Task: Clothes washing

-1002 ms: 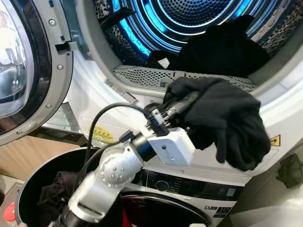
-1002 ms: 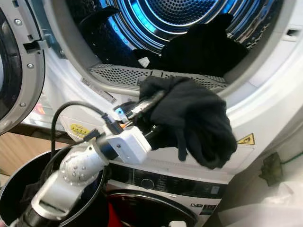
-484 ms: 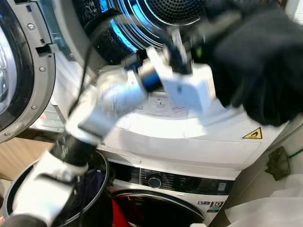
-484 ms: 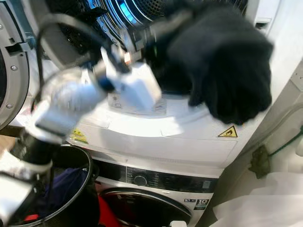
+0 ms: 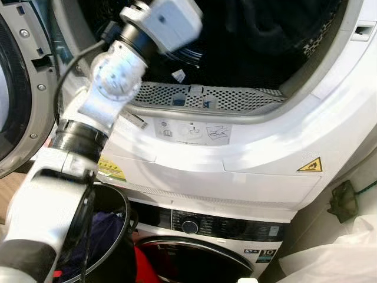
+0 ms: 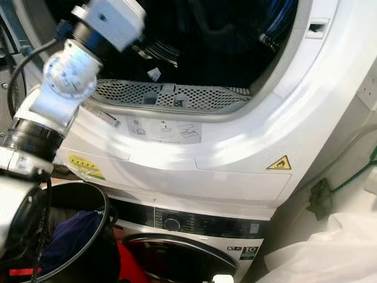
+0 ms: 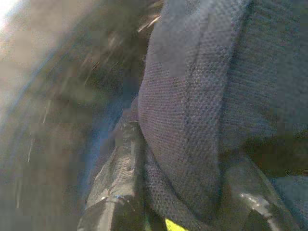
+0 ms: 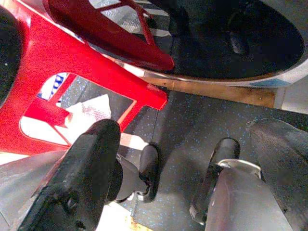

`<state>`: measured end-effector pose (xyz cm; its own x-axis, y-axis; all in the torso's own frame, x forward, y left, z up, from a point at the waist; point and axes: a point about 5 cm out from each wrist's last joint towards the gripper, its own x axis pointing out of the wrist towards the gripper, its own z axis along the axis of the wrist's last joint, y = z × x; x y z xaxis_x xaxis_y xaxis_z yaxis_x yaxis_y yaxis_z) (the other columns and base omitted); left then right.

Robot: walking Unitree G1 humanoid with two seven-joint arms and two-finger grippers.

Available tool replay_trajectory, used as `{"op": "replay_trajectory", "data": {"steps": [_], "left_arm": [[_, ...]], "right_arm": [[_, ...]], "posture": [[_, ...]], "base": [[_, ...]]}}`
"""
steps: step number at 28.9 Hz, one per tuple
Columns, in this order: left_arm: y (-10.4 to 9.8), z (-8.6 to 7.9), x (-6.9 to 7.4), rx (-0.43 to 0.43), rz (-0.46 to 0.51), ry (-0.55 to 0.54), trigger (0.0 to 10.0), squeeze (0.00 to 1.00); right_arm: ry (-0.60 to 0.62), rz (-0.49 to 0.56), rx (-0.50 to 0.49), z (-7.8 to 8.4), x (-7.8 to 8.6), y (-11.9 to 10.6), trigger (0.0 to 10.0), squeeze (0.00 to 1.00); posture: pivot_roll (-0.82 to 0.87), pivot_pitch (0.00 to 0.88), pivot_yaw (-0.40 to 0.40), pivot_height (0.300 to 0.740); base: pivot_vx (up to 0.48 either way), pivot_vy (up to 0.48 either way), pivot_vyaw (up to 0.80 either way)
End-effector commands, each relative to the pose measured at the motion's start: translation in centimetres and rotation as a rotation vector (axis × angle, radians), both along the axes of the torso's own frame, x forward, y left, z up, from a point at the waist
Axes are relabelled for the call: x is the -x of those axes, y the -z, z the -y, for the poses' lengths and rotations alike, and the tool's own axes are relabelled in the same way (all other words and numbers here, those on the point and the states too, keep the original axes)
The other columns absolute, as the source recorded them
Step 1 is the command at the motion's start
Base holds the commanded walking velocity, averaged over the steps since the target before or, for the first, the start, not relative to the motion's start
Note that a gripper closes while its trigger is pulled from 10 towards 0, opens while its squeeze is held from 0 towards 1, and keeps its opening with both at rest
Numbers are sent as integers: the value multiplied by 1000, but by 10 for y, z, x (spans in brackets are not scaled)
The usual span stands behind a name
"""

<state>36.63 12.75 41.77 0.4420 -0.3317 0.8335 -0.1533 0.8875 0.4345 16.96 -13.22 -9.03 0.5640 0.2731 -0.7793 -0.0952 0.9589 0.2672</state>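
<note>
My left arm (image 5: 118, 76) reaches up through the upper machine's round opening (image 5: 235, 100); its white wrist housing (image 5: 171, 20) sits at the rim and the fingers are hidden in the dark drum (image 5: 265, 35). In the left wrist view my left gripper (image 7: 187, 192) is shut on a black knit garment (image 7: 202, 96), which bulges between the two fingers (image 7: 120, 192). My right gripper (image 8: 159, 178) hangs low over the speckled floor, open with nothing in it.
The upper machine's door (image 5: 23, 88) stands open at the left. A black basket (image 5: 121, 206) with dark clothes (image 5: 100, 227) stands below, beside the lower washer (image 5: 189, 225). A white bag (image 5: 336, 259) lies at the lower right. A red stool (image 8: 72, 62) is near my right gripper.
My left arm has swung up from in front of the machine and carried the black garment through the opening into the drum. The camera has also shifted downward and to the right.
</note>
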Motion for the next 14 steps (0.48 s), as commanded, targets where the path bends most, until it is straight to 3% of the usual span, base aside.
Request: {"op": "replay_trajectory", "data": {"steps": [1,4,5,7,10,12,14], "left_arm": [[-9,-20,-10,182,-104,50,10000,0],[-8,-24,-17,221,-191,89,10000,0],[-5,-24,-25,243,-298,147,10000,0],[-4,-23,-28,241,-349,175,10000,0],[6,-11,-37,159,-501,236,10000,0],[6,-10,-37,146,-508,243,10000,0],[13,1,-39,22,-580,253,10000,0]], "right_arm": [[15,1,-11,-3,2,1,10000,0],[18,-1,-11,-4,4,2,10000,0],[31,-2,-8,-2,6,2,10000,0],[39,-3,-7,-1,8,3,10000,0],[53,-6,-4,2,14,5,10000,0],[56,-7,-4,2,15,5,10000,0],[72,-7,-5,4,18,6,10000,0]], "posture": [[63,16,45,740],[36,24,55,740],[20,29,59,740],[6,33,63,740],[-32,48,79,740],[-32,48,79,740],[-50,58,89,740]], "base": [[0,0,0],[0,0,0],[0,0,0],[0,0,0],[0,0,0],[0,0,0],[0,0,0]]}}
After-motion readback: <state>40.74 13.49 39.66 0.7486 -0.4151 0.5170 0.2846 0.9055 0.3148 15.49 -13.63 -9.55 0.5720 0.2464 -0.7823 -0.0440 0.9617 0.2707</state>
